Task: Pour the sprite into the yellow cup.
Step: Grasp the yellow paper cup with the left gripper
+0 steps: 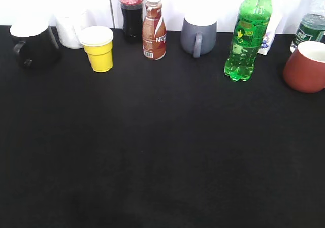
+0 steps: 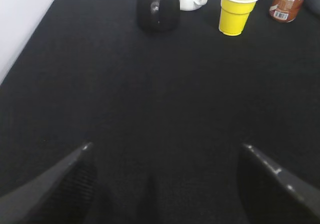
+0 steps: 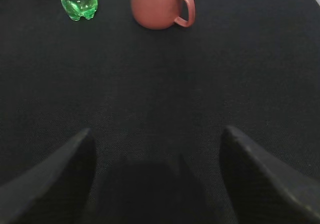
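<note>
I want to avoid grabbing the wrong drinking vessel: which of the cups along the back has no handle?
The small tapered yellow cup with a white rim, between the white mug and the dark cola bottle. The black, grey and reddish-brown mugs show handles.

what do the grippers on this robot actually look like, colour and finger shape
Only the fingers show, in the two wrist views. The left gripper has two dark, near-black fingers that taper to blunt tips, with a finely ribbed or textured inner face and a paler edge. The right gripper looks the same: two black, wedge-shaped fingers with a matte surface. No cables, markings or arm links are visible.
</note>
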Available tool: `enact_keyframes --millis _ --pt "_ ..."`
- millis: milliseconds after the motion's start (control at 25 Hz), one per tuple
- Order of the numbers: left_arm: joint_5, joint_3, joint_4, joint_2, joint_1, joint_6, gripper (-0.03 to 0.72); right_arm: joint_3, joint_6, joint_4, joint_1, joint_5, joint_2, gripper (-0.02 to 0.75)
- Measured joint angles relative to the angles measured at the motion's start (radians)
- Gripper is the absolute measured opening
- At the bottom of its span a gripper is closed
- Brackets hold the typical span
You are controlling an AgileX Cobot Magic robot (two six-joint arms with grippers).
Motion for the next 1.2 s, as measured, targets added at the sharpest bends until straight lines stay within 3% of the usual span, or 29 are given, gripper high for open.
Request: enact_keyframes --millis 200,400,560,680,760,840,960,1080,1200 --pt "0.000 0.000 0.000 0.000 0.000 0.000 0.664 0.000 0.000 0.000 0.000 0.000 0.000 0.585" --pt "-0.013 -0.011 0.000 0.000 0.000 0.000 0.535 0.000 0.000 0.000 0.000 0.000 0.000 0.585" --pt "-0.422 -0.002 0.018 0.017 0.000 0.000 0.526 0.000 0.000 0.000 0.000 0.000 0.000 0.585" --pt "-0.933 0.216 0.032 0.157 0.000 0.000 0.524 0.000 0.000 0.000 0.000 0.000 0.000 0.585" --pt "-1.175 0.330 -0.015 0.337 0.000 0.000 0.524 0.000 0.000 0.000 0.000 0.000 0.000 0.585" --pt "-1.374 0.341 -0.009 0.558 0.000 0.000 0.524 0.000 0.000 0.000 0.000 0.000 0.000 0.585" --pt "-1.738 0.341 0.185 0.970 -0.001 -0.088 0.524 0.000 0.000 0.000 0.000 0.000 0.000 0.585" --pt "-1.889 0.281 0.284 1.243 -0.032 -0.107 0.524 0.000 0.000 0.000 0.000 0.000 0.000 0.585" --pt "-1.906 0.158 0.299 1.438 -0.141 -0.107 0.524 0.000 0.000 0.000 0.000 0.000 0.000 0.585"
